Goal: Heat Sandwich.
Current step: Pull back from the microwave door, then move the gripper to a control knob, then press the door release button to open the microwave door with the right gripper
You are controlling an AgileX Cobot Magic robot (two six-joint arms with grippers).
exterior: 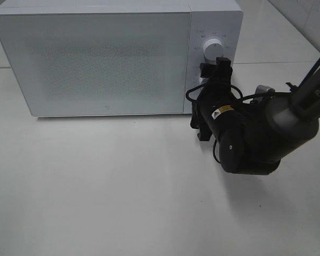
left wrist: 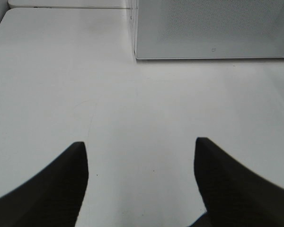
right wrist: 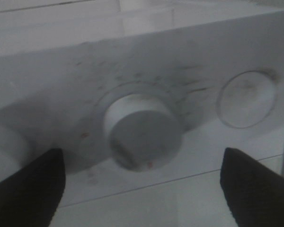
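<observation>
One white microwave (exterior: 96, 58) on table (exterior: 122, 186), door shut. Frosted door hides the inside, so cannot tell where sandwich is. Two grippers. Right gripper (exterior: 214, 67) at control panel, jaws spread wide, one dial (right wrist: 142, 130) centred between them, clear of both. Second dial (exterior: 215, 49) just outside jaws on one side, one round button (right wrist: 246, 99) on the other. Left gripper (left wrist: 139, 142) gaping over table, nothing between jaws, microwave ahead.

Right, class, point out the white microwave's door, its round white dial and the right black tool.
white microwave door (exterior: 96, 61): exterior high view, panel centre
round white dial (exterior: 215, 49): exterior high view, front face
right black tool (exterior: 216, 68): exterior high view, between its fingertips
</observation>
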